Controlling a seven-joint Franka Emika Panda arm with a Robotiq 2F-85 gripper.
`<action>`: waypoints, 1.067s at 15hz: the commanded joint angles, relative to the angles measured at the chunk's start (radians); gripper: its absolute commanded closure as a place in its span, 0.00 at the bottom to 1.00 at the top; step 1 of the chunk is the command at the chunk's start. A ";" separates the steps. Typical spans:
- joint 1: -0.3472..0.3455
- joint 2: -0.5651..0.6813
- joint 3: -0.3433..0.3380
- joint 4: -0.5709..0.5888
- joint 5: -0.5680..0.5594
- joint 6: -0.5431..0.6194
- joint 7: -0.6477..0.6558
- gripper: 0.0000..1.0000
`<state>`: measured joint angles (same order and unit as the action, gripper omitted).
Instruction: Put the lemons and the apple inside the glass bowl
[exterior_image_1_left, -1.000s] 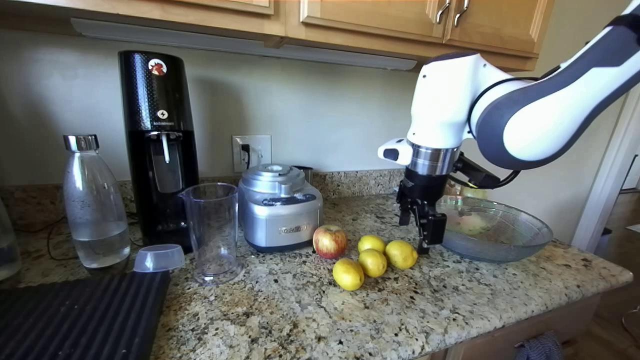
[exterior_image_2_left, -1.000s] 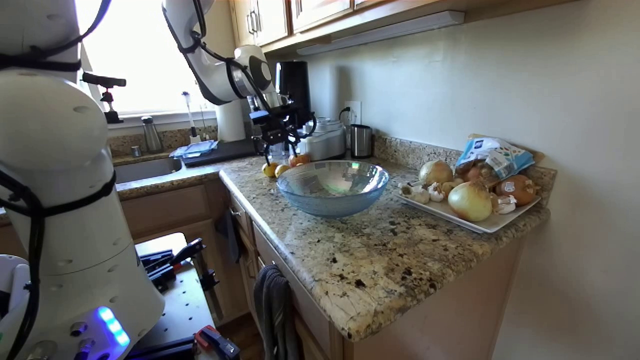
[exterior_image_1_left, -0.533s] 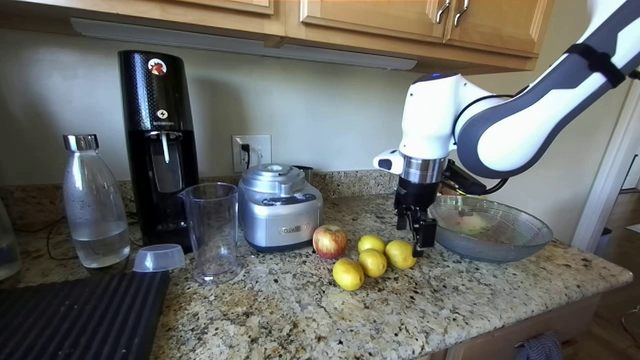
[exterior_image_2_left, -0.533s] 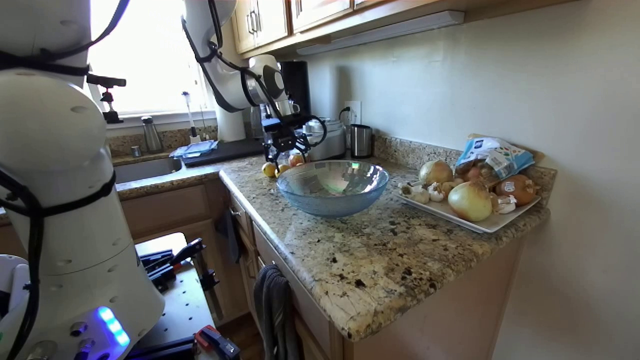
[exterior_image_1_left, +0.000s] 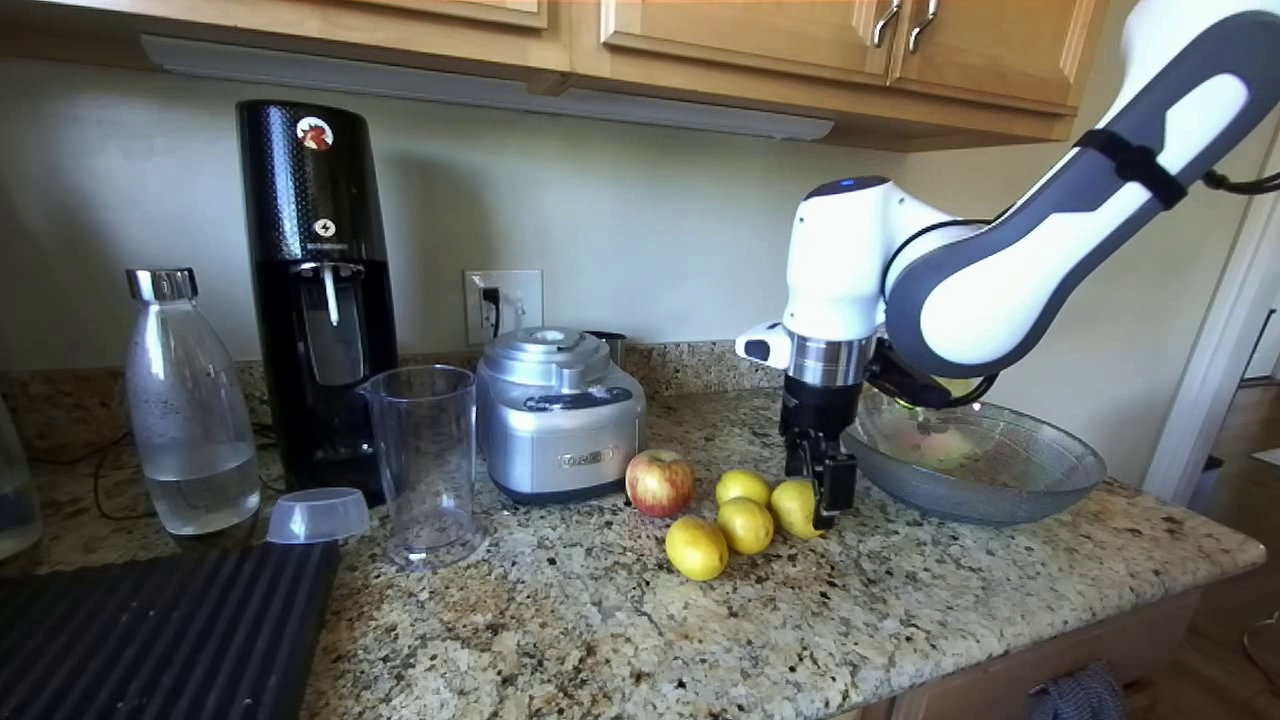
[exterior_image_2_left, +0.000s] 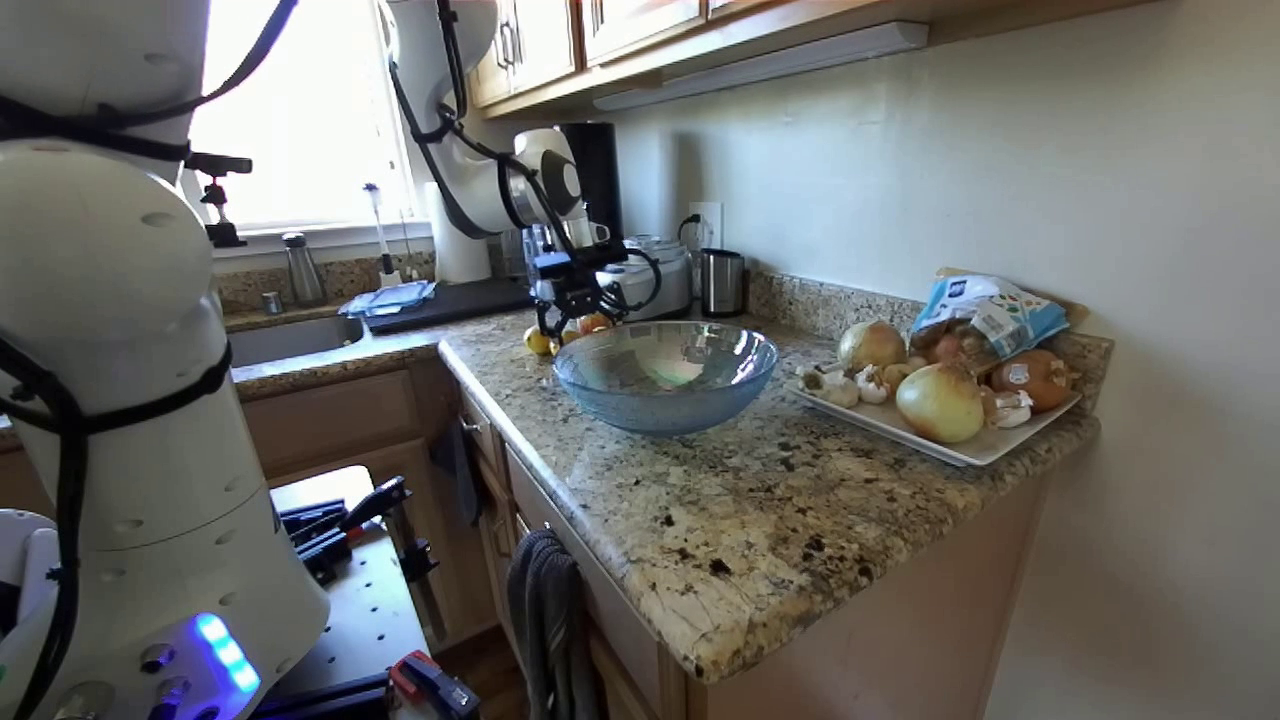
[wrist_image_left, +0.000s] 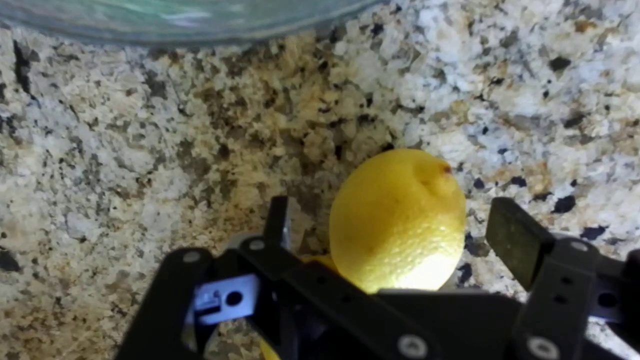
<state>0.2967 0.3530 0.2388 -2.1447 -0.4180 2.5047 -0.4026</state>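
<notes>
Several yellow lemons sit clustered on the counter: a near one (exterior_image_1_left: 697, 548), a middle one (exterior_image_1_left: 746, 526), a back one (exterior_image_1_left: 743, 487) and the rightmost one (exterior_image_1_left: 797, 508). The red apple (exterior_image_1_left: 660, 483) stands left of them. My gripper (exterior_image_1_left: 815, 497) is open and low over the rightmost lemon, partly covering it. In the wrist view my gripper (wrist_image_left: 392, 220) has that lemon (wrist_image_left: 400, 215) between its spread fingers, with gaps on both sides. Another lemon is mostly hidden behind the left finger. The glass bowl (exterior_image_2_left: 665, 405) stands beside the lemons; its edge (wrist_image_left: 200, 35) shows in the wrist view.
A silver food processor (exterior_image_1_left: 570, 450) stands behind the apple. A clear tall cup (exterior_image_1_left: 425, 470), black soda machine (exterior_image_1_left: 315, 300) and glass bottle (exterior_image_1_left: 190, 420) are further left. A white plate (exterior_image_2_left: 965, 455) with onions and garlic lies beyond the bowl. The wall backs the counter.
In an exterior view my gripper has moved down and left onto the rightmost lemon, staying open. The fruits and the bowl have not moved.
</notes>
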 joint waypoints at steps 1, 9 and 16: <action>-0.001 0.010 -0.008 0.001 -0.023 0.032 0.023 0.00; -0.027 -0.021 0.012 -0.029 0.045 0.020 -0.001 0.62; -0.083 -0.120 0.061 -0.093 0.196 -0.004 -0.069 0.66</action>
<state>0.2549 0.3405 0.2668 -2.1535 -0.2888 2.5047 -0.4280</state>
